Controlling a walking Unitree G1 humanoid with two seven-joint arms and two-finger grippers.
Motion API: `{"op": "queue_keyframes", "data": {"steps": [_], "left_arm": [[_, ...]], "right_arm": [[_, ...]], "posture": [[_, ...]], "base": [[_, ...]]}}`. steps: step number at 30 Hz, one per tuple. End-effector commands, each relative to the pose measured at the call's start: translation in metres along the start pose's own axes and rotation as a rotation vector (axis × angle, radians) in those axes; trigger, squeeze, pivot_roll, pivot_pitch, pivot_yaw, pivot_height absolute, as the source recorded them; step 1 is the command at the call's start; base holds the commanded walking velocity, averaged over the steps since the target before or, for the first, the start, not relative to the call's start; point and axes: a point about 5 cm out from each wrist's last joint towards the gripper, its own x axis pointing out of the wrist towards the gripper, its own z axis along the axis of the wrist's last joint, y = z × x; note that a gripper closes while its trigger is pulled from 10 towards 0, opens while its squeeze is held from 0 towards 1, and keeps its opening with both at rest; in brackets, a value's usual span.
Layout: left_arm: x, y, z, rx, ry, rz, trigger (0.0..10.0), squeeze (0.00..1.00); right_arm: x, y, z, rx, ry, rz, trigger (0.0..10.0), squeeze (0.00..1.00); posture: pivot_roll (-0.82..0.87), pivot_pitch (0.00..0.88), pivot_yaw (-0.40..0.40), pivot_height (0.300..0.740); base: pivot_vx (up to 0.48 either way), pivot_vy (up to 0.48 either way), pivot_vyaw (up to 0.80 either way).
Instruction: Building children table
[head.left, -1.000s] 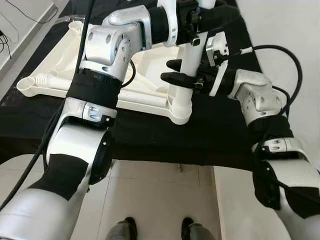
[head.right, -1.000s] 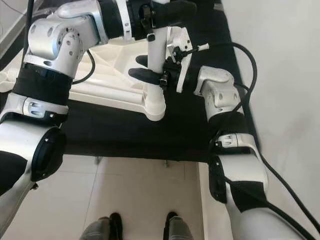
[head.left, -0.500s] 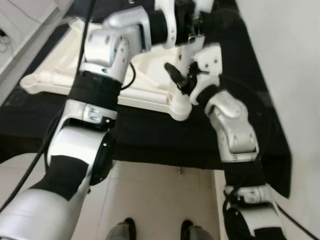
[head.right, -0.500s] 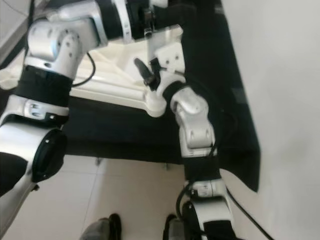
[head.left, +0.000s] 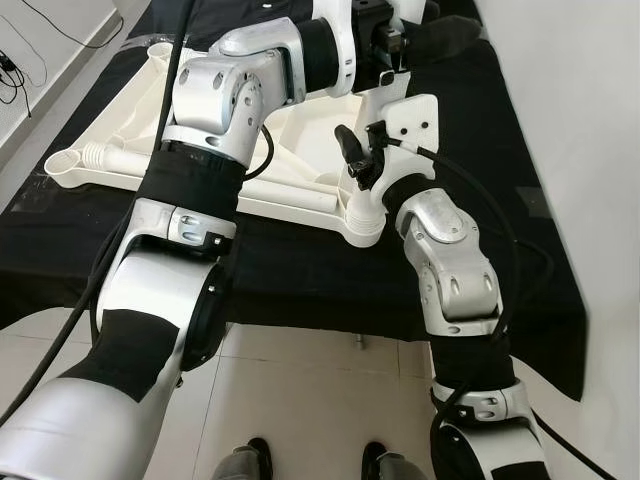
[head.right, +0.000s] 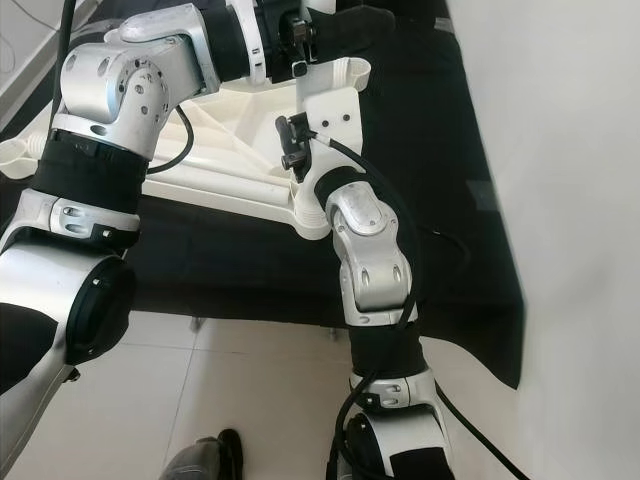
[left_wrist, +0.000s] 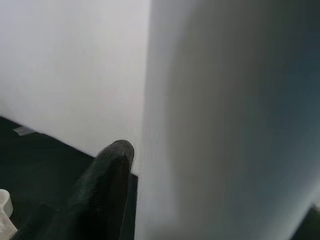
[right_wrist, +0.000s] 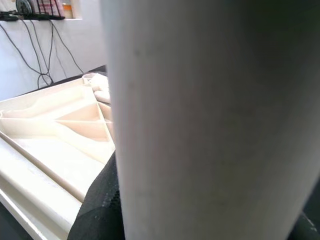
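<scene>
A white plastic table top (head.left: 285, 205) lies upside down on a black cloth. A white table leg (head.left: 378, 125) stands upright in its near right corner socket (head.left: 362, 225). My left gripper (head.left: 400, 45) is shut on the leg's upper end. My right gripper (head.left: 366, 157) is shut on the leg lower down, just above the socket, with one black finger (head.left: 346, 143) showing on its left side. In the right wrist view the leg (right_wrist: 210, 115) stands close, a finger (right_wrist: 97, 210) beside it. The left wrist view shows the leg (left_wrist: 225, 125) against a finger (left_wrist: 107, 190).
A second white leg (head.left: 120, 160) lies along the table top's near left edge. The black cloth (head.left: 300, 280) ends at a front edge above the tiled floor (head.left: 300, 400). A white wall (head.left: 570, 120) runs close on the right. Cables (head.left: 40, 40) lie far left.
My right forearm has swung from the right side round to the front of the leg, turning the wrist about it. The left gripper stays at the leg's top.
</scene>
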Motion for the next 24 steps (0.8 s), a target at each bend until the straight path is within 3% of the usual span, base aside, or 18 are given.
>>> {"op": "queue_keyframes", "data": {"steps": [1, 2, 10, 11, 15, 16, 18, 19, 21, 24], "left_arm": [[0.004, -0.007, -0.004, 0.010, 0.024, -0.032, 3.5, 0.00], [0.003, -0.006, -0.006, 0.012, 0.028, -0.031, 0.0, 0.00], [0.002, -0.004, -0.006, 0.035, 0.026, -0.020, 0.0, 0.00], [0.002, -0.004, -0.006, 0.036, 0.024, -0.020, 0.0, 0.00], [0.002, -0.005, -0.005, 0.036, 0.021, -0.022, 0.0, 0.00], [0.003, -0.006, -0.005, 0.035, 0.021, -0.026, 0.0, 0.00], [0.005, -0.007, -0.004, 0.032, 0.020, -0.033, 0.0, 0.00], [0.005, -0.007, -0.004, 0.032, 0.020, -0.033, 0.0, 0.00], [0.006, -0.009, -0.004, 0.026, 0.017, -0.039, 0.0, 0.00], [0.007, -0.009, -0.004, 0.024, 0.015, -0.041, 0.0, 0.00]], "right_arm": [[-0.001, 0.016, -0.036, -0.023, 0.203, 0.058, 0.0, 0.00], [-0.001, 0.016, -0.036, -0.022, 0.201, 0.057, 0.0, 0.00], [-0.002, 0.017, -0.035, -0.010, 0.208, 0.059, 0.0, 0.00], [-0.001, 0.016, -0.034, -0.002, 0.202, 0.061, 10.0, 0.00], [0.000, 0.014, -0.027, 0.012, 0.157, 0.095, 10.0, 0.00], [0.003, 0.014, -0.022, 0.029, 0.119, 0.173, 10.0, 1.00], [0.007, 0.010, -0.014, 0.061, 0.058, 0.302, 10.0, 1.00], [0.007, 0.010, -0.014, 0.061, 0.058, 0.302, 10.0, 1.00], [0.012, 0.001, -0.005, 0.086, -0.014, 0.469, 10.0, 1.00], [0.013, -0.002, -0.002, 0.098, -0.035, 0.543, 10.0, 1.00]], "posture": [[0.00, 0.233, 0.016, 0.740], [0.00, 0.225, 0.015, 0.740], [0.00, 0.224, 0.018, 0.740], [0.01, 0.224, 0.020, 0.740], [0.01, 0.226, 0.019, 0.740], [0.01, 0.229, 0.015, 0.740], [0.01, 0.232, 0.010, 0.740], [0.01, 0.232, 0.010, 0.740], [0.02, 0.235, 0.009, 0.740], [0.02, 0.235, 0.010, 0.740]], "base": [[0.000, 0.000, 0.00], [0.000, 0.000, 0.00], [0.000, 0.000, 0.00], [0.000, 0.000, 0.00], [0.000, 0.000, 0.00], [0.000, 0.000, 0.00], [0.000, 0.000, 0.00], [0.000, 0.000, 0.00], [0.000, 0.000, 0.00], [0.000, 0.000, 0.00]]}}
